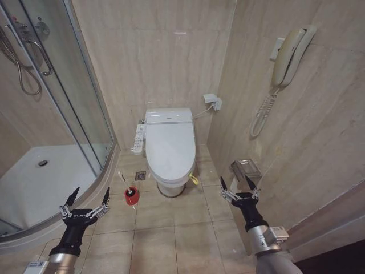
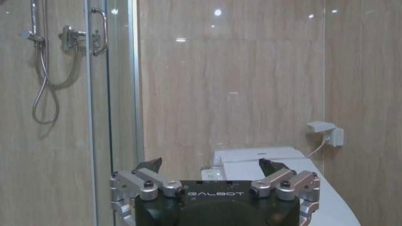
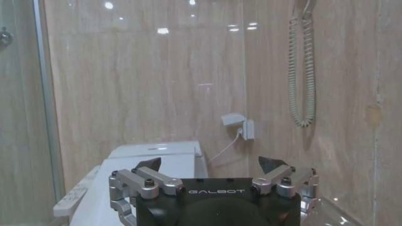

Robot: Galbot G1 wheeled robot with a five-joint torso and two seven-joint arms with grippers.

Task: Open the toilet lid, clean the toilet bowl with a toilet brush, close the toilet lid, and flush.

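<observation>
The toilet stands against the back wall with its lid (image 1: pixel 169 147) down, covering the bowl. A green-yellow strap (image 1: pixel 194 179) hangs at the lid's front right edge. A control panel (image 1: pixel 138 138) sticks out on the toilet's left side. The brush (image 1: pixel 126 185) stands in its red holder (image 1: pixel 132 196) on the floor tiles, just left of the toilet's base, its thin white handle leaning toward the shower.

The left gripper (image 1: pixel 87 199) hovers low near the curved shower tray (image 1: pixel 34 182), left of the brush and apart from it, jaws spread wide and empty. The right gripper (image 1: pixel 239 185) hovers near the right wall, just before a metal paper holder (image 1: pixel 245 169), jaws also spread and holding nothing. Both are well short of the toilet.

In the left wrist view, the left gripper (image 2: pixel 210 165) faces the lid (image 2: pixel 326 197) and the glass shower door (image 2: pixel 110 94). In the right wrist view, the right gripper (image 3: pixel 210 165) faces the lid (image 3: pixel 119 188), with a wall socket (image 3: pixel 242 126) and a coiled phone cord (image 3: pixel 301 70) beyond. A wall phone (image 1: pixel 291 54) hangs on the right wall.
</observation>
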